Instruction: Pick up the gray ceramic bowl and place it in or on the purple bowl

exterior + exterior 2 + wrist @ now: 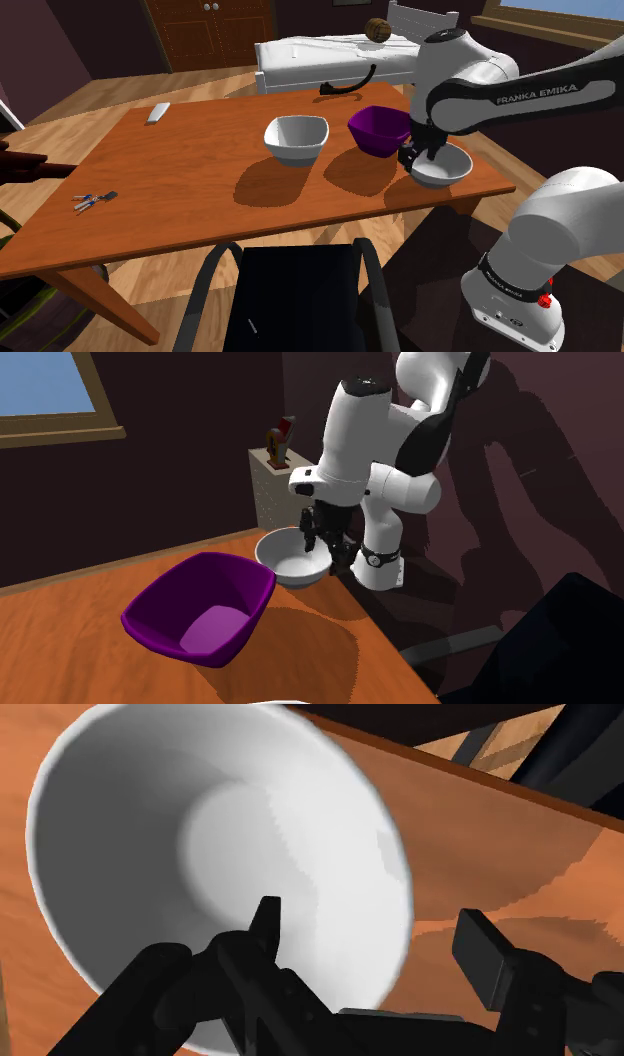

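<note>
Pale grey bowl (441, 167) sits on the wooden table (200, 190), at the end nearest your stand. Your gripper (370, 919) straddles its rim with fingers spread wide (one inside, one outside), gripping nothing. Just beyond it you find the purple bowl (378, 130), then a white bowl (296, 138).

- Grey-white bowl (452, 170): round, plain, empty, upright on the table (200, 190) near its edge, just beside the purple bowl.
- Purple bowl (378, 130): glossy, squarish with rounded corners, empty, upright.
</note>
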Robot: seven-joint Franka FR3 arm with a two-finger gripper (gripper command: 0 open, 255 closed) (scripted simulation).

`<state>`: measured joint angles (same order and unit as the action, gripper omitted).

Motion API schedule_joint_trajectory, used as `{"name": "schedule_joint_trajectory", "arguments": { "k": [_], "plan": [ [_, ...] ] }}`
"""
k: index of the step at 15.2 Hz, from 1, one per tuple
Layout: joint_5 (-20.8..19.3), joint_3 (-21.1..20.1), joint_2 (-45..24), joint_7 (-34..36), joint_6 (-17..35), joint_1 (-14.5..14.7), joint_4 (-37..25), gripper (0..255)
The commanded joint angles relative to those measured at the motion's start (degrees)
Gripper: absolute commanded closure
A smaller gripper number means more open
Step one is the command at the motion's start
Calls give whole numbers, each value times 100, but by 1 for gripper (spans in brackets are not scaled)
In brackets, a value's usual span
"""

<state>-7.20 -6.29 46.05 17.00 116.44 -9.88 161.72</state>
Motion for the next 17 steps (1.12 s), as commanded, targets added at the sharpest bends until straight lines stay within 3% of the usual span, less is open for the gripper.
{"name": "schedule_joint_trajectory", "arguments": {
  "k": [1,9,16,17],
  "plan": [
    [-539,-1091,499,779,31,148,370,0],
    [-958,-822,134,1009,762,110,768,0],
    [-1025,-747,119,1061,746,179,764,0],
    [-1014,-783,51,1115,791,188,754,255]
  ]
}}
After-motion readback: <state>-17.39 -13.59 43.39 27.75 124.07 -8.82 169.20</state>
